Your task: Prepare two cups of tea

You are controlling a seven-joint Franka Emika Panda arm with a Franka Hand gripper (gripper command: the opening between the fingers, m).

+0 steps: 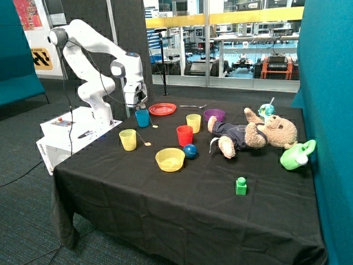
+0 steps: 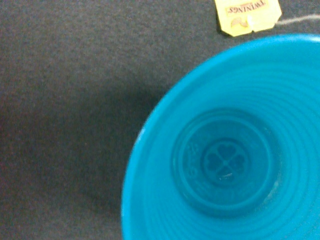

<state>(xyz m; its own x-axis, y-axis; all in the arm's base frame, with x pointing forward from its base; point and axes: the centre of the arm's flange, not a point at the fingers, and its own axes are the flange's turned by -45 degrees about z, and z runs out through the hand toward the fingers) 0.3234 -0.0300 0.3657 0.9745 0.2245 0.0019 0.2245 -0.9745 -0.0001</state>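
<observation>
The blue cup (image 1: pixel 142 117) stands on the black cloth near the arm's base, in front of the red plate. My gripper (image 1: pixel 137 103) hangs just above its rim. The wrist view looks straight down into the blue cup (image 2: pixel 225 160), and its inside is bare. A yellow tea tag (image 2: pixel 247 15) with a thin string (image 2: pixel 300 20) lies flat on the cloth beside the cup, also seen as a small tag (image 1: pixel 155 126). A yellow cup (image 1: pixel 128 139) stands nearer the table's front, with a second tag (image 1: pixel 148 144) on the cloth next to it. No tea bag itself shows.
Red plate (image 1: pixel 162 109) and spoon (image 1: pixel 193 106) lie at the back. Another yellow tumbler (image 1: pixel 193 122), red tumbler (image 1: pixel 184 135), purple bowl (image 1: pixel 214 115), yellow bowl (image 1: pixel 170 159) and blue ball (image 1: pixel 190 150) crowd the middle. Teddy bear (image 1: pixel 253 135), green watering can (image 1: pixel 298 154) and green block (image 1: pixel 241 186) sit farther off.
</observation>
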